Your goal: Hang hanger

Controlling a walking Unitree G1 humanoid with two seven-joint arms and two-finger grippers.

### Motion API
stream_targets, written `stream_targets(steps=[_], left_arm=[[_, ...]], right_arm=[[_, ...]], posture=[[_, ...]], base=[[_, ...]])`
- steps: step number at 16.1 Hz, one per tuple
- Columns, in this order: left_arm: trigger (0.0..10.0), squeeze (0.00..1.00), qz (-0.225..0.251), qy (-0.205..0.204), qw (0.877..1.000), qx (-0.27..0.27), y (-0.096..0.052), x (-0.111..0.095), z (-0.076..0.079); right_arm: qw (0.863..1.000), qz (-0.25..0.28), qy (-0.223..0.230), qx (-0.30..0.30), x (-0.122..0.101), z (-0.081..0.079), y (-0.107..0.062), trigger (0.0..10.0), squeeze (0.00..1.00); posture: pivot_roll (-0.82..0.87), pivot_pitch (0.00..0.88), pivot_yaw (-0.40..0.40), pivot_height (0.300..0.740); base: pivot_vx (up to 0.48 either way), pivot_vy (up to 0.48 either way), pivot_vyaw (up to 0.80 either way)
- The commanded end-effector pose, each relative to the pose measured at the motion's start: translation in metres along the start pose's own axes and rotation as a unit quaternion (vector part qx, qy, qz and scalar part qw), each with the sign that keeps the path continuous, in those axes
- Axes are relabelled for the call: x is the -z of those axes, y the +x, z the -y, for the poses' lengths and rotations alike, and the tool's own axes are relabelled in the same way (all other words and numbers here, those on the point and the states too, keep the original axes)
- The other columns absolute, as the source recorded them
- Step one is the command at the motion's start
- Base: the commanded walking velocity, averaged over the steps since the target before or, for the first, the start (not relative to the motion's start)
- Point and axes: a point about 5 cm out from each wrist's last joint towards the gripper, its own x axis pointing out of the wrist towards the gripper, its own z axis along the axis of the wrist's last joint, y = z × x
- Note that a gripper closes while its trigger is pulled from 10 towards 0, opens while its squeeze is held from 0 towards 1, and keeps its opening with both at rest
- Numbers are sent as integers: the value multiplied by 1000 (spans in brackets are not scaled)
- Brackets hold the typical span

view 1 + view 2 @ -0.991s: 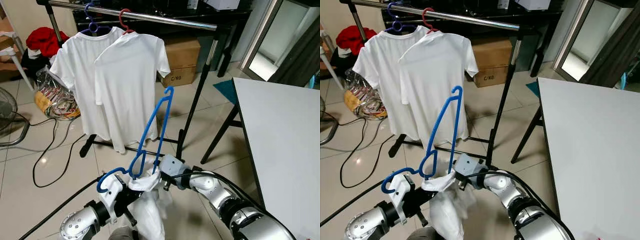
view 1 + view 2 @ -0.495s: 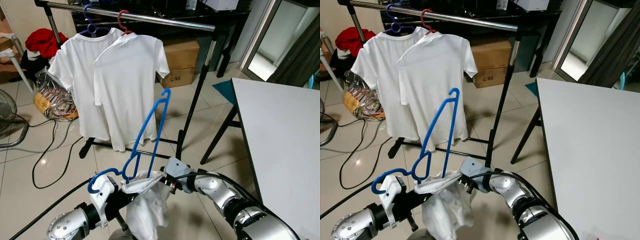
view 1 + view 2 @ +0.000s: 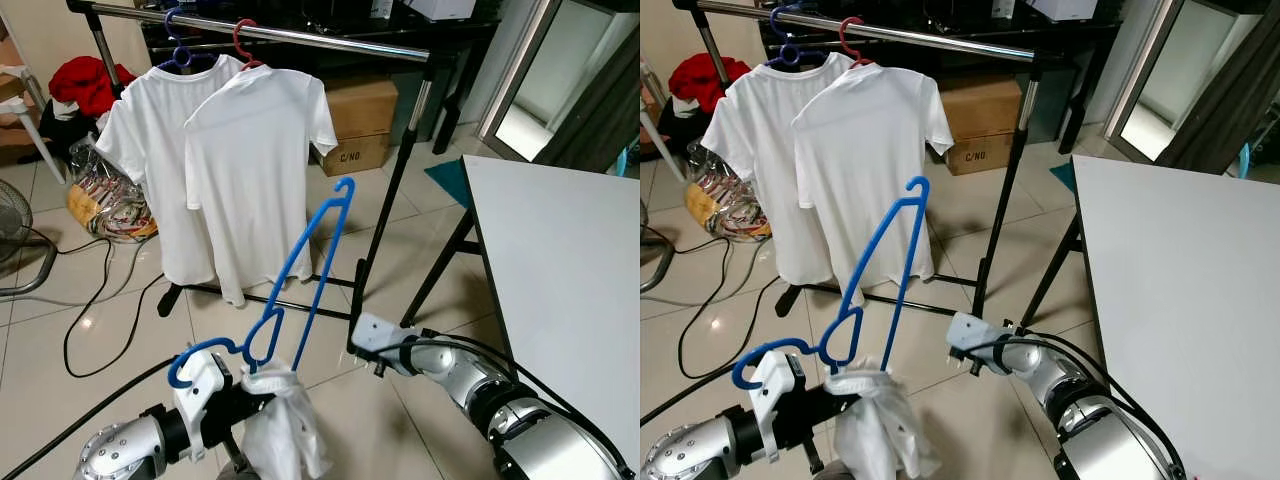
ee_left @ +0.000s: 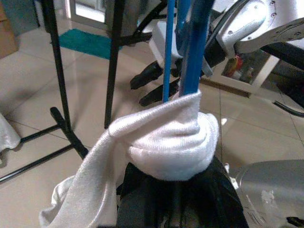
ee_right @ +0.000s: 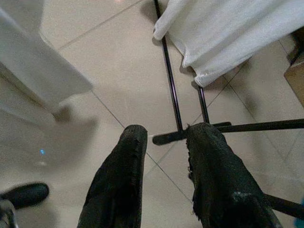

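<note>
Holding a blue hanger (image 3: pixel 305 278) at its lower end, the left gripper (image 3: pixel 232 385) sits low before the robot, clenched on the hanger and on the white cloth (image 3: pixel 280 430) bunched around it. The hanger stands tilted, its far end pointing up toward the rail (image 3: pixel 300 35), well apart from it; its hook curls out beside the left gripper. In the left wrist view the cloth (image 4: pixel 156 142) wraps the blue bars (image 4: pixel 192 52) just above the black fingers.

Right gripper (image 5: pixel 164 147): released, grasping nothing, fingers (image 5: pixel 211 171) parted over the tiled floor (image 5: pixel 109 61), above the black foot bar of the rack. In the eye views the right arm's wrist (image 3: pixel 385 335) hovers to the right of the hanger, apart from it.

Rail: two white shirts hang at its left part, one (image 3: pixel 150 150) on a purple hanger (image 3: pixel 180 45), the nearer one (image 3: pixel 255 170) on a red hanger (image 3: pixel 245 40). The right part of the rail is bare.

Surroundings: a white desk (image 3: pixel 570 260) along the right edge; a cardboard box (image 3: pixel 360 120) behind the rack; a red garment (image 3: pixel 85 80) and cables (image 3: pixel 100 300) on the floor at left.
</note>
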Motion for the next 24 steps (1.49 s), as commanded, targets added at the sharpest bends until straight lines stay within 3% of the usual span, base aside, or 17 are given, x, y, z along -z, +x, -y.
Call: stream_targets(steps=[1, 3, 6, 10, 14, 20, 21, 23, 24], left_arm=[[10000, 0, 4, 12, 1000, 17, 2, -7, 5], [10000, 0, 3, 14, 1000, 21, 1, -10, 7], [10000, 0, -5, 18, 999, 43, 2, -10, 13], [10000, 0, -30, 27, 997, 70, 8, -4, 19], [10000, 0, -42, 41, 995, 82, 11, -3, 19], [10000, 0, -45, 53, 993, 91, 14, -6, 17], [10000, 0, -45, 55, 993, 92, 15, -6, 16], [10000, 0, -45, 58, 993, 93, 16, -7, 16], [10000, 0, -45, 59, 993, 94, 16, -8, 16]], right_arm=[[998, -1, -53, -14, -2, -1, 0, 10000, 0], [990, 29, -107, -83, -7, -20, 2, 10000, 0], [972, 68, -87, -206, -17, -45, 3, 10000, 0], [961, 103, -77, -243, -35, -51, 7, 10000, 0], [955, 118, -85, -257, -37, -67, 8, 10000, 0], [950, 125, -116, -260, -37, -73, 8, 10000, 0], [948, 124, -126, -263, -38, -74, 8, 9451, 0], [946, 121, -142, -266, -38, -76, 8, 4235, 0], [946, 120, -146, -265, -39, -76, 9, 3765, 0]], posture=[[147, 0, -50, 740], [157, 0, -54, 740], [171, 0, -54, 740], [180, 0, -56, 740], [175, 0, -53, 740], [166, 0, -51, 740], [165, 0, -51, 740], [166, 0, -52, 740], [166, 0, -52, 740]], base=[[0, 0, 0], [0, 0, 0], [0, 0, 0], [0, 0, 0], [0, 0, 0], [0, 0, 0], [0, 0, 0], [0, 0, 0], [0, 0, 0]])
